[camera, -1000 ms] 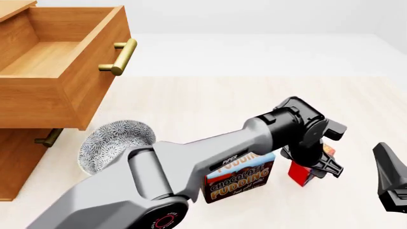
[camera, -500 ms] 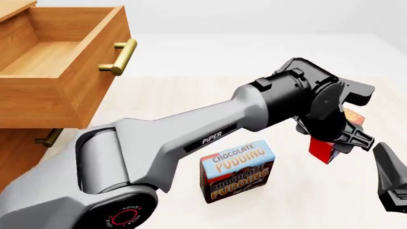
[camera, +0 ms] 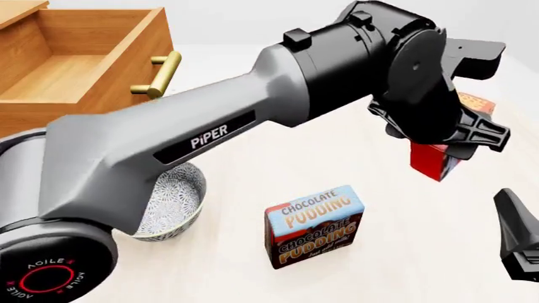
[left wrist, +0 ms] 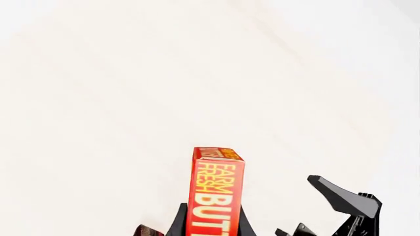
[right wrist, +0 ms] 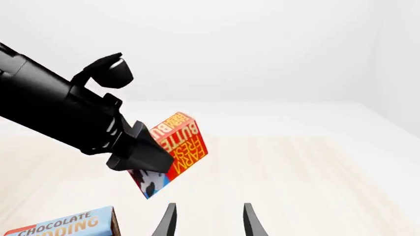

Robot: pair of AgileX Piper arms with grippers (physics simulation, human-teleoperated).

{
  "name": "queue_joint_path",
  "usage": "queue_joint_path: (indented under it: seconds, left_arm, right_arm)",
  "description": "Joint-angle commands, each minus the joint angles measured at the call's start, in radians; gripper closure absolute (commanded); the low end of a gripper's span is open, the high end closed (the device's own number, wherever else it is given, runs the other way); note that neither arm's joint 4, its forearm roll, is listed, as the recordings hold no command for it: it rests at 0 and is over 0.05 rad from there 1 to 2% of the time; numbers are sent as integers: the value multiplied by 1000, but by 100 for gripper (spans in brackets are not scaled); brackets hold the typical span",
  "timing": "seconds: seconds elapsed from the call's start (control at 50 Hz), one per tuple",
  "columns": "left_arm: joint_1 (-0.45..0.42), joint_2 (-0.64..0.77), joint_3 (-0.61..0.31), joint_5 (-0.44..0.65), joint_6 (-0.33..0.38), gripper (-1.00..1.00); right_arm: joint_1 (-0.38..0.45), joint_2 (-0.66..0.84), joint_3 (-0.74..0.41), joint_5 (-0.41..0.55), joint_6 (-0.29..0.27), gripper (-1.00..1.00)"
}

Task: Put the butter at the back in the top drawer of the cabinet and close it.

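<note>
The butter (camera: 431, 161), a small red box with an orange end, hangs tilted in the air above the table's right side, and my left gripper (camera: 446, 149) is shut on it. The left wrist view has the butter (left wrist: 217, 192) standing between the black fingers (left wrist: 178, 224). In the right wrist view the butter (right wrist: 177, 143) hangs from the left gripper (right wrist: 141, 156). The top drawer (camera: 80, 66) of the cabinet (camera: 17, 9) stands pulled open at the far left, brass handle (camera: 160, 76) facing right. My right gripper (right wrist: 208, 222) is open and holds nothing, low at the right edge (camera: 518, 243).
A blue-and-brown Chocolate Pudding box (camera: 316, 225) stands upright near the front middle. A patterned bowl (camera: 173, 203) sits left of it, partly behind my left arm. The left arm's grey link (camera: 202, 136) crosses the view between the drawer and the butter.
My left arm has lifted the butter off the table and carried it up and slightly right. The bowl has come back into sight. The right gripper has stayed put.
</note>
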Motion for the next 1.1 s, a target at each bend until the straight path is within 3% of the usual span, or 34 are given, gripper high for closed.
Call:
queue_joint_path:
  seconds: [0.02, 0.2, 0.3, 0.78, 1.1]
  left_arm:
    - [39, -127, 44, 9, 30, 100]
    - [78, -177, 70, 28, 43, 100]
    - [95, -241, 139, 18, 34, 100]
    - [221, -445, 287, 38, 89, 100]
    - [289, -508, 269, 96, 126, 100]
  right_arm:
    - [0, 0, 0, 0, 0, -100]
    - [0, 0, 0, 0, 0, -100]
    - [0, 0, 0, 0, 0, -100]
    - [0, 0, 0, 0, 0, -100]
    - [0, 0, 0, 0, 0, -100]
